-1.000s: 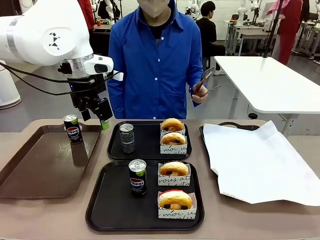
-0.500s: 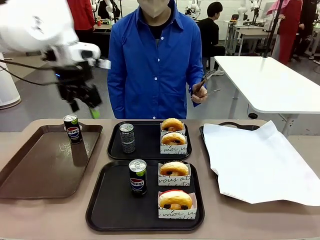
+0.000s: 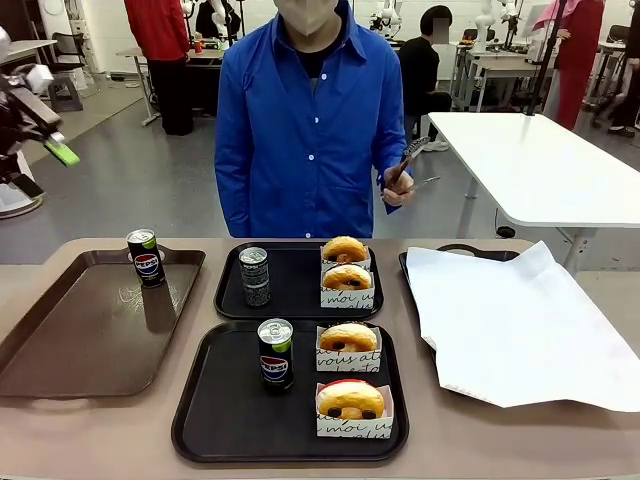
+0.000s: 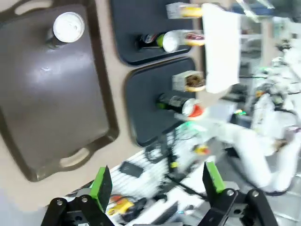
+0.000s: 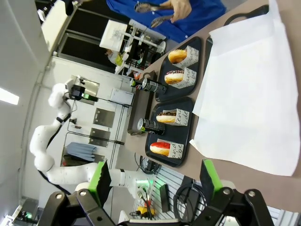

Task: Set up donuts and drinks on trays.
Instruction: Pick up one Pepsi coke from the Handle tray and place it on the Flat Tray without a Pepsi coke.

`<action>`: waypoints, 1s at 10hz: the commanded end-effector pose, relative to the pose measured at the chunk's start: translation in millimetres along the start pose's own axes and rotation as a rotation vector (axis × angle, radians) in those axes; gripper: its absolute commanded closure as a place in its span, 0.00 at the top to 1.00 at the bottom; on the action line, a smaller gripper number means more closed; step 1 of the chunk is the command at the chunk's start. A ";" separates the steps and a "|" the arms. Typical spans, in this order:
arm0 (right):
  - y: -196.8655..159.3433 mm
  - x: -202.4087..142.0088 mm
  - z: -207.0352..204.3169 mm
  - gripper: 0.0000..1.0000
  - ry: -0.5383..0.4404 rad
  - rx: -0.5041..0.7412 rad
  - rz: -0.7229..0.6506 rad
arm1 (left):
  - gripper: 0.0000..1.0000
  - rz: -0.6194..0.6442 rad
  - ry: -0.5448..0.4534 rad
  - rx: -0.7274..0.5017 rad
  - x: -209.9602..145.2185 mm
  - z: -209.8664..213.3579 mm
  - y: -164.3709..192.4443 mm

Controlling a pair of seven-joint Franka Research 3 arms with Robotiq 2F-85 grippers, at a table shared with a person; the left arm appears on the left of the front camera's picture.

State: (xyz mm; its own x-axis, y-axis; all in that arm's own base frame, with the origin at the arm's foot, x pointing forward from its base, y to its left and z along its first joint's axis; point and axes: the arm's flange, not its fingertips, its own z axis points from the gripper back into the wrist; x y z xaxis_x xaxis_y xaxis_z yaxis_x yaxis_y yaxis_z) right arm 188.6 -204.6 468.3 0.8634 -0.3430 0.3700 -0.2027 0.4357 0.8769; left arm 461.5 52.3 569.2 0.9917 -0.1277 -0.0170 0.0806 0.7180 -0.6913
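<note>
Two black trays lie mid-table. The far tray [image 3: 297, 296] carries a grey-patterned can [image 3: 254, 276] and two boxed donuts [image 3: 346, 277]. The near tray [image 3: 225, 410] holds a Pepsi can [image 3: 275, 353], a boxed chocolate-glazed donut [image 3: 348, 340] and a red-glazed one [image 3: 350, 400]. Another Pepsi can [image 3: 146, 257] stands on the brown tray [image 3: 90, 330]. My left gripper [image 4: 157, 182] hangs open and empty, high off the table's left side; one green fingertip [image 3: 62, 153] shows at the picture's left edge. My right gripper [image 5: 155, 178] is open and empty, high up, out of the front view.
A tray lined with white paper [image 3: 510, 320] takes up the table's right side. A person in a blue shirt stands at the far edge, holding tongs [image 3: 408, 160] in one hand. A white table [image 3: 540, 170] stands behind on the right.
My left arm has swung up and to the left, away from above the brown tray's Pepsi can, out to the picture's edge. Cans, donuts and trays have not moved.
</note>
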 end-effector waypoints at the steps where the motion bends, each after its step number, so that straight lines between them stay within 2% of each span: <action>1: 0.9 2.0 -2.5 1.00 -0.016 0.030 0.018 | 1.00 0.044 -0.004 -0.326 24.1 11.0 29.2; 2: 0.9 2.0 -2.5 1.00 -0.016 0.030 0.018 | 1.00 -0.021 -0.014 -0.385 21.4 7.5 50.2; 3: 0.9 2.0 -2.5 1.00 -0.016 0.030 0.018 | 1.00 -0.107 -0.088 -0.419 15.2 1.0 77.7; 4: 0.9 2.0 -2.5 1.00 -0.016 0.030 0.018 | 1.00 -0.120 -0.136 -0.435 8.0 -2.5 103.3; 7: 0.9 2.0 -2.5 1.00 -0.016 0.030 0.018 | 1.00 -0.106 -0.192 -0.441 -8.6 -8.7 169.0; 10: 0.9 2.0 -2.5 1.00 -0.016 0.030 0.018 | 1.00 -0.054 -0.227 -0.426 -16.6 -6.6 201.6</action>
State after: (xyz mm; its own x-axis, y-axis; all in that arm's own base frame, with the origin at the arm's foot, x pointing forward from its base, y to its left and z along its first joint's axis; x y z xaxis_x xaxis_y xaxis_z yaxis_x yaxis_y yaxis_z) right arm 188.5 -204.5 468.4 0.8635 -0.3423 0.3703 -0.2035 0.4354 0.8769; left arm 460.9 190.7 426.4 0.9901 0.0165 0.1391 0.1249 0.3449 -0.9303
